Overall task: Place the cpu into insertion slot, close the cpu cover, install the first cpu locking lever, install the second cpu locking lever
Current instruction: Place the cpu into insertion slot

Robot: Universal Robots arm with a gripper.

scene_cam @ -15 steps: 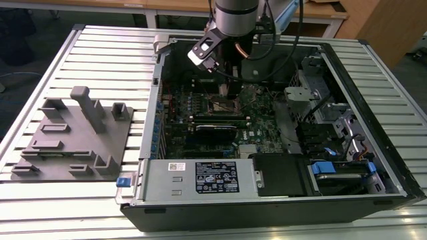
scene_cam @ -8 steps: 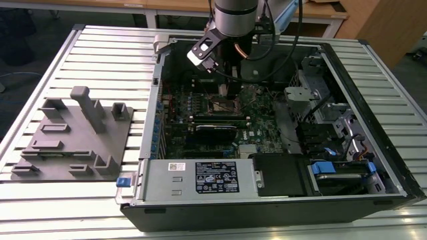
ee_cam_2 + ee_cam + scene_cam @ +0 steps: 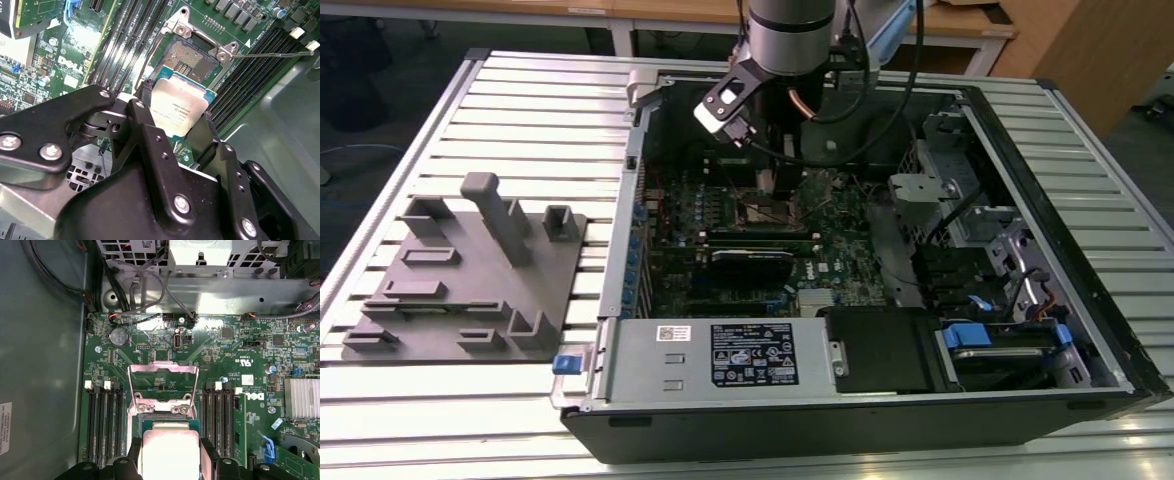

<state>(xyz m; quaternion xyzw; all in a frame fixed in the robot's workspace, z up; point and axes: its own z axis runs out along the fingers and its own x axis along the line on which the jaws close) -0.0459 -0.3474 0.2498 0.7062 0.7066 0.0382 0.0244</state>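
Over the green circuit board [image 3: 220, 350], the cpu [image 3: 177, 112], a flat square with a dull silver face, is clamped edgewise by the matte black gripper [image 3: 176, 122]; beside it the insertion slot [image 3: 192, 57] lies uncovered, dark-centred and metal-rimmed; the cpu cover [image 3: 162, 371], a silvery windowed frame, is tilted up.

Exterior view overlooks case [image 3: 854, 435]; both close wrist views share cpu [image 3: 177, 112] [image 3: 170, 450].

A silver-grey cylindrical arm [image 3: 790, 35] trails black cables [image 3: 917, 40] — its gripper [image 3: 176, 114] matte black with silver screws [image 3: 181, 202].
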